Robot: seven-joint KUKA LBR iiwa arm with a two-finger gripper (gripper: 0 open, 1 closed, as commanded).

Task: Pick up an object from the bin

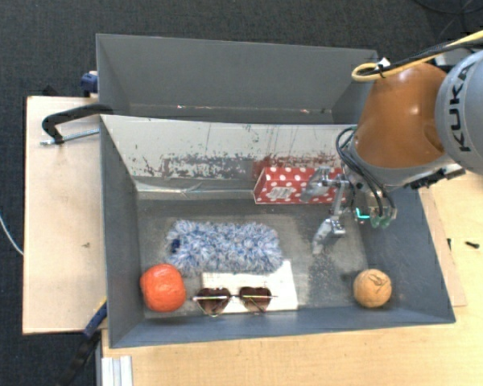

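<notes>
My gripper [330, 230] hangs above the bin floor in the right half, just in front of a red box with white dots [286, 182] that lies against the back wall. Nothing shows in the gripper. A tan, rough ball [372, 288] sits on the floor to its front right, apart from it. To its left lies a fluffy blue-and-white duster head [223, 244].
An orange ball [163, 287] sits in the front left corner. Next to it, sunglasses [233, 299] lie on a white card [280, 283] along the front wall. The arm with its orange cover reaches in over the right rim.
</notes>
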